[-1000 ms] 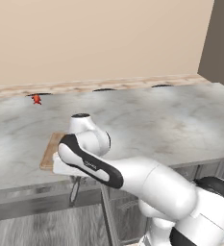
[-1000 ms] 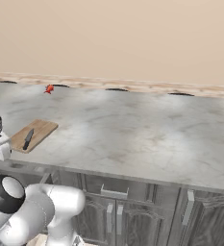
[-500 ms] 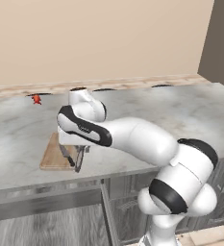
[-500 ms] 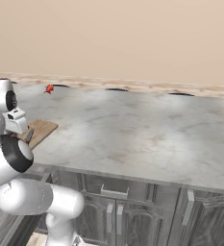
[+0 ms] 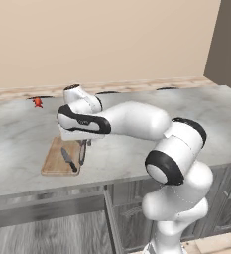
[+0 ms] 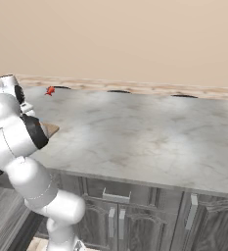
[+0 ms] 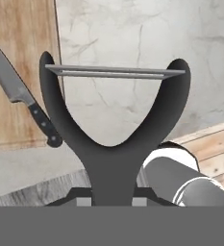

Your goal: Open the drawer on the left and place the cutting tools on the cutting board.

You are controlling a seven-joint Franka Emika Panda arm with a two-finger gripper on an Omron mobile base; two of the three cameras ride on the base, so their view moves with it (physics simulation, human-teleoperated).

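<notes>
Grey marble counter point(image 5: 137, 158) runs left to right, light wood-tone strip point(image 5: 137, 85) along its far edge, plain beige wall point(image 5: 97, 39) behind. Small red object point(image 5: 37, 102) sits far left on the counter near that strip; same red thing in right base view point(image 6: 50, 91). Three dark shallow marks at the far edge, one near the right point(image 6: 184, 96); can't tell what they are. Below the counter: dark grey wood-grain cabinet fronts, panelled doors point(image 6: 149, 223) with vertical silver handles point(image 6: 191, 212) on the right, a narrow drawer front with horizontal handle point(image 6: 116, 196) above. Wood floor point(image 7: 219, 153) at lower right in hand view.
</notes>
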